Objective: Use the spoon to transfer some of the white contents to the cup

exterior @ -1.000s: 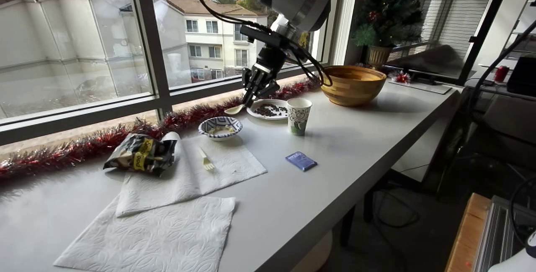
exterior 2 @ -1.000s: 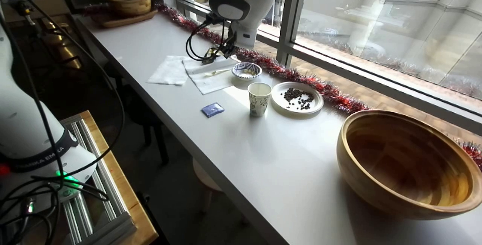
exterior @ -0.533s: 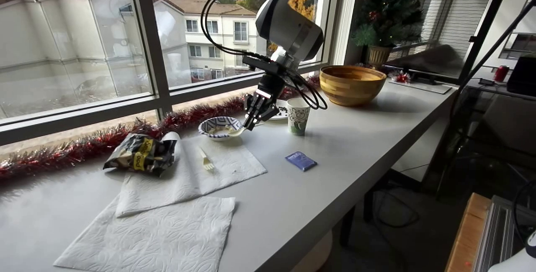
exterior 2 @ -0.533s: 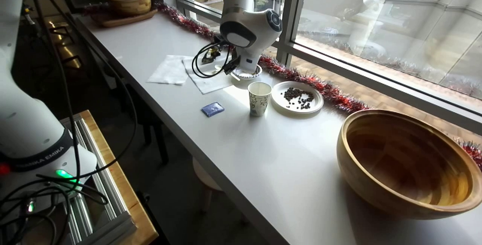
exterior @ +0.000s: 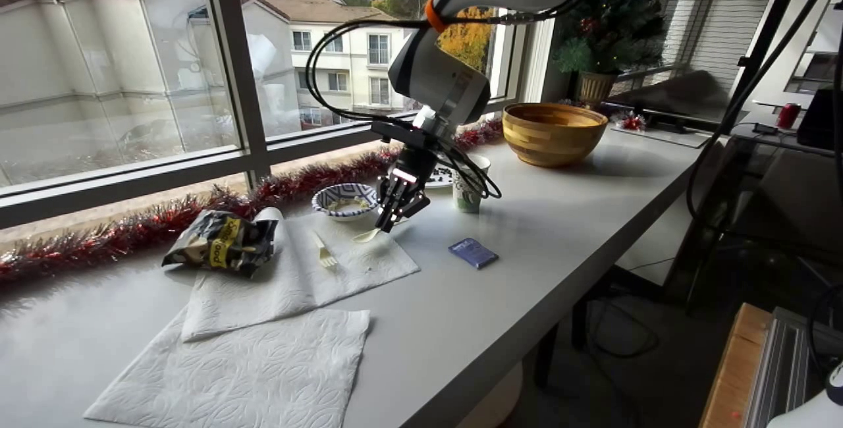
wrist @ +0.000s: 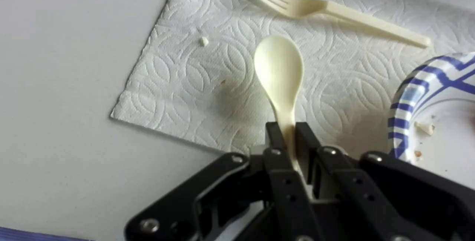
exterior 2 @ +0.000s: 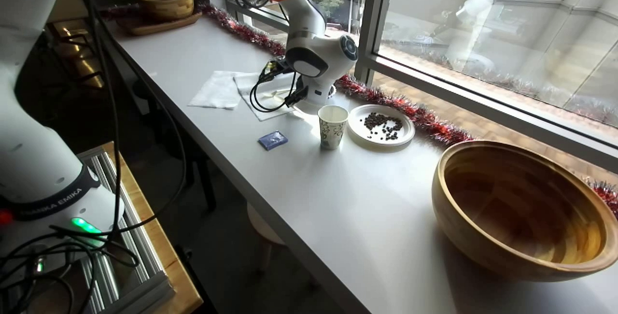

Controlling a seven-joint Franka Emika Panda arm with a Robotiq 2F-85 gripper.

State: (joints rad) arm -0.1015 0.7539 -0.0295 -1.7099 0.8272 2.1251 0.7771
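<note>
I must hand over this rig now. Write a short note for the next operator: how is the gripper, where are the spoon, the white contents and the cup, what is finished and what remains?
Gripper: shut on the handle of the spoon, scoop end out over the paper napkin.
White contents: pale pieces in the patterned bowl.
Cup: upright on the table; its bottom inside is hidden.
Done: spoon gripped; its scoop looks empty. No transfer can be confirmed.
Left: probably scoop from the patterned bowl, carry level, tip into the cup.
</note>
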